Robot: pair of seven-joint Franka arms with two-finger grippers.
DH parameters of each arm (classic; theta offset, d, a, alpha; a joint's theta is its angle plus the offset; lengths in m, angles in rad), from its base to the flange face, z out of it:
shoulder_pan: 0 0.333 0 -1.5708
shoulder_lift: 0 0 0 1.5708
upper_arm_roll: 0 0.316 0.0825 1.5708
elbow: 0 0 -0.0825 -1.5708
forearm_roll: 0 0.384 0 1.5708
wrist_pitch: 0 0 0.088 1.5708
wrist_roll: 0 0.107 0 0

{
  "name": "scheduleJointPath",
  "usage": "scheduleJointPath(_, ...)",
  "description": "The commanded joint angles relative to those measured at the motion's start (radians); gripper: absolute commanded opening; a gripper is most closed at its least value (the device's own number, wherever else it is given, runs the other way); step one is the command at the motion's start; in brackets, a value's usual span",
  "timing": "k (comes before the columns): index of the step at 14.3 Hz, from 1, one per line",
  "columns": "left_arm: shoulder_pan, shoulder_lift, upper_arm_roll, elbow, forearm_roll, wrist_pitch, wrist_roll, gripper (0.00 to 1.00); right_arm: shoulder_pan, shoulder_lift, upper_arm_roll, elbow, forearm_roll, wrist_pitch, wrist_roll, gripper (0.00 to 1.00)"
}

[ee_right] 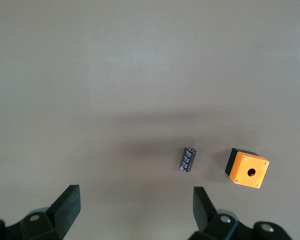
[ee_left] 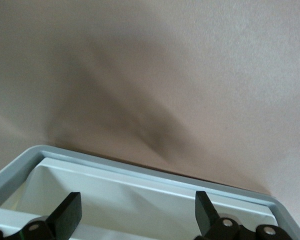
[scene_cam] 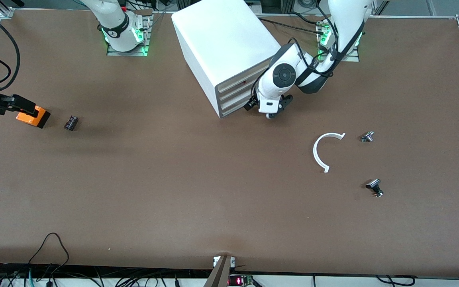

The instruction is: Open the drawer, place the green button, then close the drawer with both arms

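Note:
The white cabinet (scene_cam: 221,44) stands at the back of the table, all its drawers pushed in. The drawer (scene_cam: 235,110) is the lowest one. My left gripper (scene_cam: 268,107) hangs open right in front of it. In the left wrist view the open gripper (ee_left: 137,207) sits over the drawer's flared lip (ee_left: 140,175), gripping nothing. A small dark capacitor (scene_cam: 71,122) lies on its side at the right arm's end of the table. My right gripper (scene_cam: 14,104) hovers high near it. It (ee_right: 135,202) is open and empty.
An orange box (scene_cam: 33,116) with a round hole (ee_right: 251,172) lies beside the capacitor. Toward the left arm's end lie a white curved strip (scene_cam: 320,149), a small silver knob (scene_cam: 367,136) and a black-capped button (scene_cam: 374,186). Cables run along the table's near edge.

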Motion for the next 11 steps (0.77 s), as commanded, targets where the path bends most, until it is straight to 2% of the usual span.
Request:
scheduleJointPath(1,0.002,-0.033,0.0,-0.012,-0.017,-0.02,-0.01,1.0,-0.002,-0.015,0.001,-0.012,0.019,0.026,-0.004,1.0)
scheduleJointPath(4,0.031,-0.063,0.038,-0.003,-0.007,-0.029,-0.01,1.0,0.001,0.011,0.001,0.029,0.014,0.021,0.101,1.0)
scheduleJointPath(8,0.106,-0.125,0.127,0.027,-0.007,-0.049,-0.007,1.0,-0.002,0.022,0.001,0.031,0.008,0.01,0.025,1.0)
scheduleJointPath(11,0.168,-0.195,0.132,0.028,0.0,-0.073,-0.004,1.0,-0.002,0.022,0.0,0.031,0.014,0.01,-0.004,1.0)
